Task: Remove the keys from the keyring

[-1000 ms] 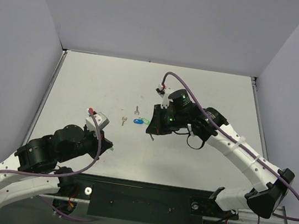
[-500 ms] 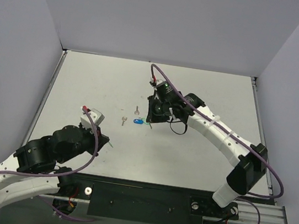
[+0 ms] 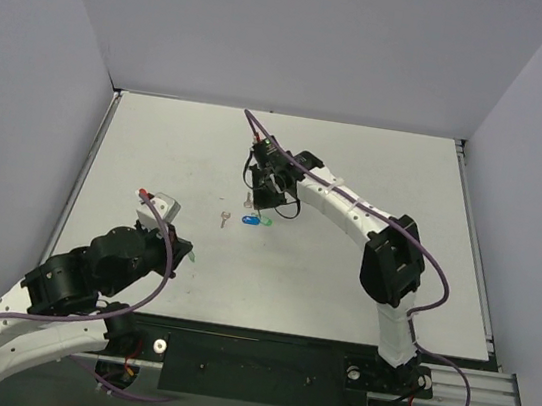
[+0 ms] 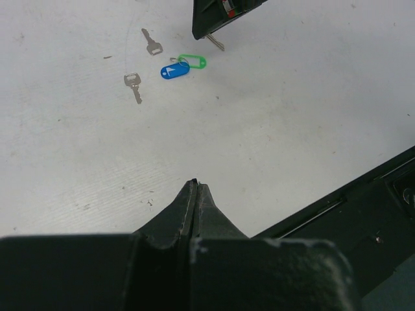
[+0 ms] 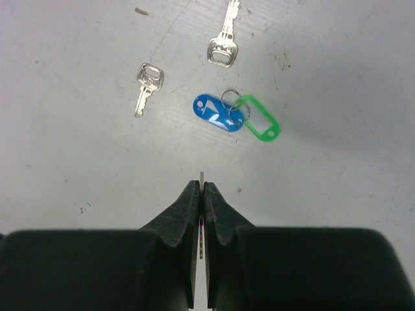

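the pale tabletop (image 3: 148,145) carries everything, and the keys lie about its middle, a little left of centre. the right arm (image 3: 351,209) reaches far across to them. the left arm (image 3: 79,277) sits at the near left, well apart from the cluster.

the left gripper (image 4: 195,188) is closed on a small thin green piece. the right gripper (image 5: 201,189) hovers above the tabletop close by the cluster. it is pinched closed on a thin silver blade (image 4: 216,43) that pokes out below its tips, by my reading a small bare key already off the ring.

on the tabletop the blue tag (image 5: 218,111) and green tag (image 5: 260,124) lie touching, both threaded on the small wire keyring (image 5: 230,98). one bare key (image 5: 148,83) lies loose to the left of the tags and another bare key (image 5: 224,44) lies just beyond them, neither touching the ring.

so the job looks well along but not finished: the bare keys seem free, while the two coloured pieces are still on the ring and have yet to be slid off. whether metal blades hang behind those tags i cannot tell.
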